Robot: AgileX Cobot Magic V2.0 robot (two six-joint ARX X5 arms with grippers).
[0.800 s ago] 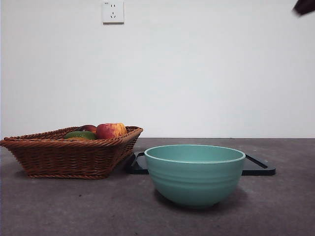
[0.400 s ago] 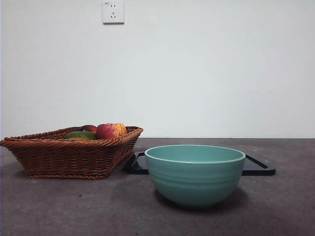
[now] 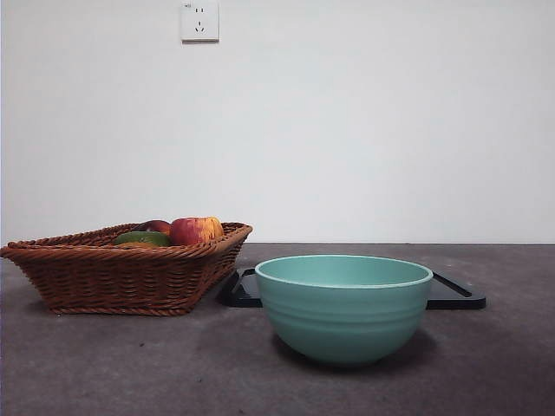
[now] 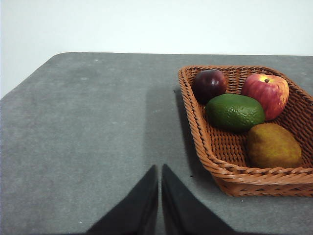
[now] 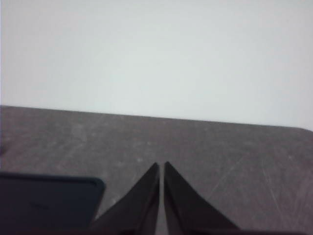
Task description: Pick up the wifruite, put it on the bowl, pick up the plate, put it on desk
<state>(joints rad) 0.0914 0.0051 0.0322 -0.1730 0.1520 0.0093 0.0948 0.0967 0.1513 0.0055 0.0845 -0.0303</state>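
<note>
The wifruite (image 4: 273,146), brown and oval, lies in the near corner of a wicker basket (image 4: 230,171); the basket rim hides it in the front view. The teal bowl (image 3: 343,312) stands empty on the desk (image 3: 104,364), right of the basket (image 3: 121,277). Behind the bowl lies the plate (image 3: 455,295), a flat black rectangular tray, whose corner (image 5: 44,200) shows in the right wrist view. My left gripper (image 4: 160,169) is shut and empty, above the desk beside the basket. My right gripper (image 5: 161,166) is shut and empty, beside the tray's corner.
The basket also holds a red-yellow apple (image 4: 266,93), a green fruit (image 4: 234,111) and a dark red fruit (image 4: 209,84). A white wall with a socket (image 3: 199,21) closes the back. The desk's corner (image 4: 63,56) curves away beyond the left gripper.
A dark arm tip at the front view's top right corner one second ago has gone out of view. Bowl, basket and tray have not moved.
</note>
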